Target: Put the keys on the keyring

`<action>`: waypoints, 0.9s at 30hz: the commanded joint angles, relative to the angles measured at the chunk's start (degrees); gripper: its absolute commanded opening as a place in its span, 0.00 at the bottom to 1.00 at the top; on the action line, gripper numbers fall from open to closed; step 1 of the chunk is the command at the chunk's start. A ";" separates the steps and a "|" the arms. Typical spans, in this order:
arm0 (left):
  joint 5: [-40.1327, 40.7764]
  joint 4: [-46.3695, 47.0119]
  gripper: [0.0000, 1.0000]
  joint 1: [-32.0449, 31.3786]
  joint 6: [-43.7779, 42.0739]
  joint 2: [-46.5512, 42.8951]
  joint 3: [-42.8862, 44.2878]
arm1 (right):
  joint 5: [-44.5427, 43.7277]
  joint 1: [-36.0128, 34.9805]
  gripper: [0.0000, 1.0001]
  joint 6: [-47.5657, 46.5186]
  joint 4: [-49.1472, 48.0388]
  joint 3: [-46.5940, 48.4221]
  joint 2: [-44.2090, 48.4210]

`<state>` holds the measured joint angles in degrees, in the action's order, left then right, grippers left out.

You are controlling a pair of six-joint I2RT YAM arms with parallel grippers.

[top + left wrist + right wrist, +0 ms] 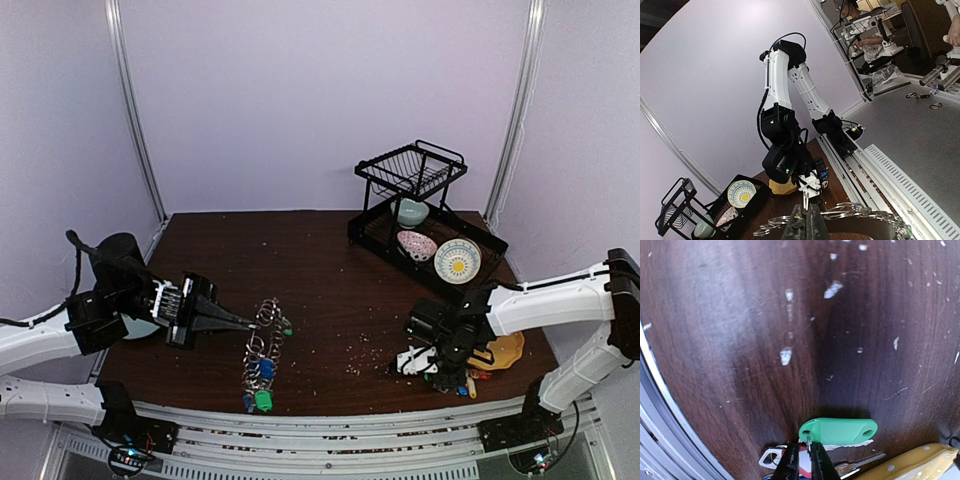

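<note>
Pinching green key (pixel 840 431) by its end in my right hand (pixel 805 461); keyring (pixel 263 345), clenched in my left hand (pixel 248 323), lies well left

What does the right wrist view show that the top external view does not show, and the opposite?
Only the right wrist view makes out a green key tag lying flat, the right claw nearly shut at its end; a grip cannot be told. Only the top view: the keyring, the left claw at it, the dish rack. Both: the dark table, the yellow dish, the right claw.
</note>
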<state>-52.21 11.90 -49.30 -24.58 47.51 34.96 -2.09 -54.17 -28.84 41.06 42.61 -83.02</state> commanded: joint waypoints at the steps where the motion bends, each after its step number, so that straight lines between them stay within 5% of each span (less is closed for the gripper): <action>1: 0.59 2.34 0.00 0.05 -0.65 -0.57 -0.05 | 0.35 0.29 0.05 -0.09 1.56 0.31 -1.58; 17: 0.61 4.71 0.00 0.07 1.13 0.94 -0.53 | 1.40 0.02 0.00 2.06 7.17 18.56 3.34; 27: -0.96 9.97 0.00 0.05 6.45 3.56 -0.98 | 2.10 -15.36 0.00 1.82 -0.32 35.97 0.37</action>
<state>-51.66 13.61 -49.30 -22.31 50.57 34.09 -1.23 -63.44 -26.35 44.53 73.82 -80.75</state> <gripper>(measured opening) 0.006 0.005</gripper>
